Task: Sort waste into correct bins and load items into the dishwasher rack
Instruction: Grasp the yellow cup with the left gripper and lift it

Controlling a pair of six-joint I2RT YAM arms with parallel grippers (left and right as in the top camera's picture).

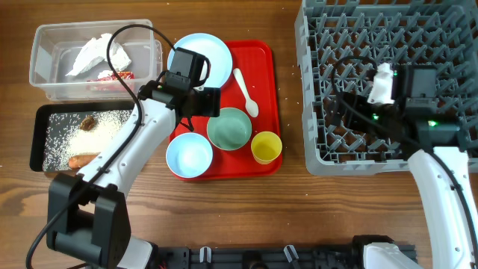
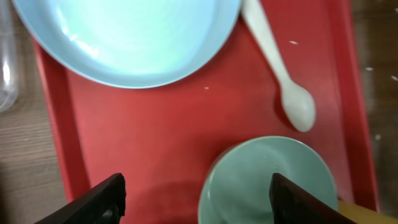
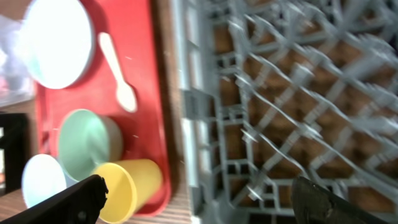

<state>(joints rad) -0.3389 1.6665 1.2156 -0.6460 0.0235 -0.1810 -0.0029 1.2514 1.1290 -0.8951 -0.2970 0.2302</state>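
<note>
Robot bench, mock kitchen: wooden table [image 1: 291, 198], dishwasher rack [image 1: 308, 90].

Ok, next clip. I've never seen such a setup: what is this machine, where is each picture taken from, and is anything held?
Two robot arms work at a wooden table. The wide picture looks down from above; the other two come from a camera on each wrist. The left pincer hangs open over a red tray carrying a light blue plate, white spoon, pale green bowl, light blue bowl and yellow cup. The right pincer is open above the grey rack. Neither holds anything. The clear tub holds tissue and a red wrapper; the black tray holds rice, a brown lump and an orange stick.
</note>
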